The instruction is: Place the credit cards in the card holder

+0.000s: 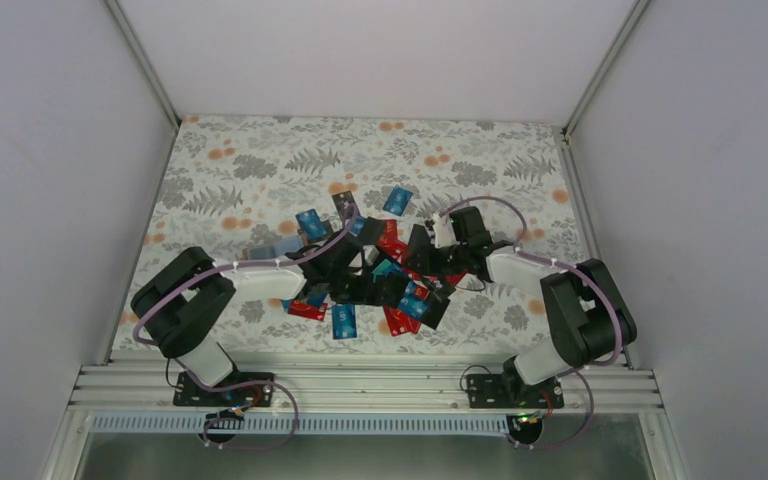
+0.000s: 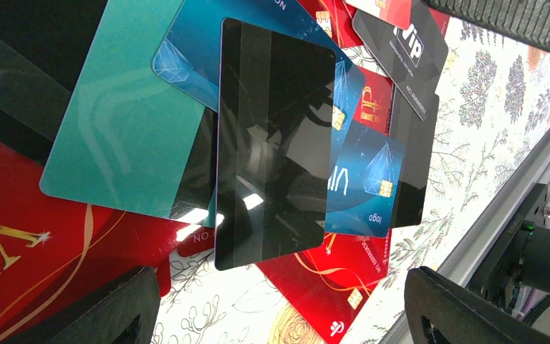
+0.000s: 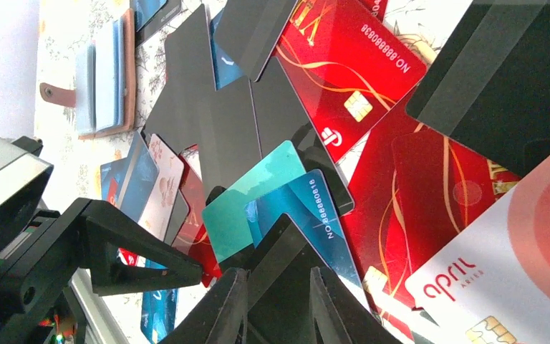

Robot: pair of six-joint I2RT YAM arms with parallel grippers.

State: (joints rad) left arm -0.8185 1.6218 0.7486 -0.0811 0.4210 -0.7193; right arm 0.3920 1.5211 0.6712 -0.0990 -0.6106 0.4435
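Two arms reach over heaped credit cards (image 3: 358, 86) on the floral table (image 1: 260, 160); left gripper (image 2: 279, 315) gapes wide, empty; right gripper (image 3: 276, 301) is closing over a black card (image 3: 281, 251); farther left, the tan card holder (image 3: 104, 79) lies open, pale blue pockets (image 3: 89, 79) inside.

In the right wrist view a white card (image 3: 501, 265) reads "april". Up-left of the white card, a red card (image 3: 344, 79) bears "NO:88888038"; left of it, a blue card (image 3: 315, 208) bears "NO:88888818". In the left wrist view a grey card (image 2: 404, 50) reads "vip" and a chip card (image 2: 365, 186) reads "logo".
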